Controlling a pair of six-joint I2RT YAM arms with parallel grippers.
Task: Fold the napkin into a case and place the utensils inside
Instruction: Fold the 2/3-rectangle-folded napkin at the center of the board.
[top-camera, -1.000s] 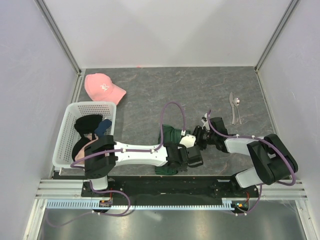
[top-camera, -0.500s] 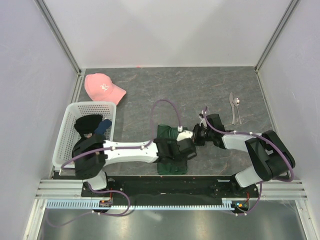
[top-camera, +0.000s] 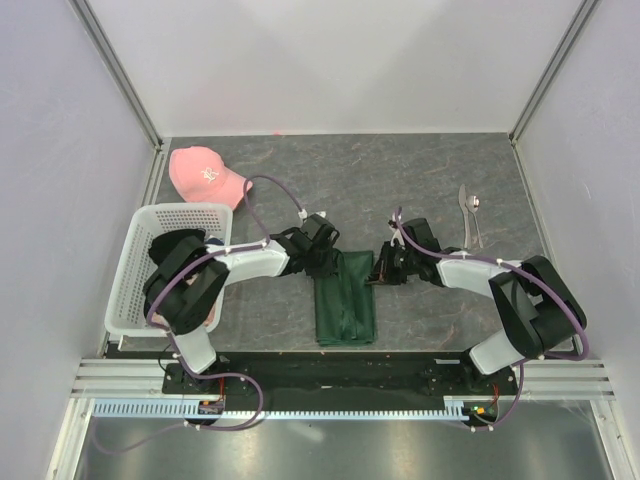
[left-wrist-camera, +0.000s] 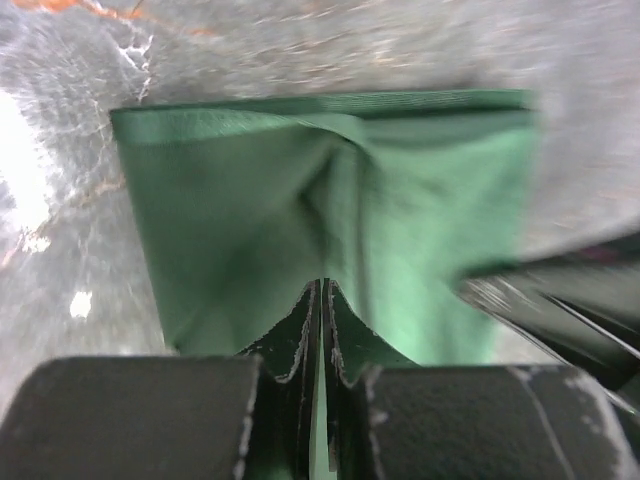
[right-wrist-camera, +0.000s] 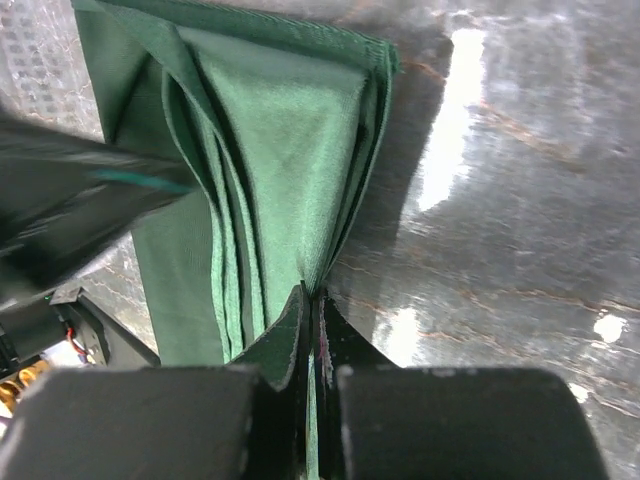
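Note:
The dark green napkin (top-camera: 345, 300) lies folded into a narrow strip near the table's front middle. My left gripper (top-camera: 333, 256) is shut over its far left corner; the left wrist view shows the cloth (left-wrist-camera: 330, 210) below the empty jaws. My right gripper (top-camera: 376, 272) is shut on its far right edge, and the right wrist view shows the layered folds (right-wrist-camera: 270, 160) running into the jaws. The two silver utensils (top-camera: 470, 214) lie side by side at the far right, apart from both grippers.
A pink cap (top-camera: 205, 174) lies at the far left. A white basket (top-camera: 140, 262) with a black garment (top-camera: 178, 247) stands at the left edge, beside the left arm's base. Grey walls enclose the table.
My left arm has swung from over the napkin's near right part back to its far left corner. The napkin now shows as a narrow folded strip. My right gripper shifted slightly toward the far side.

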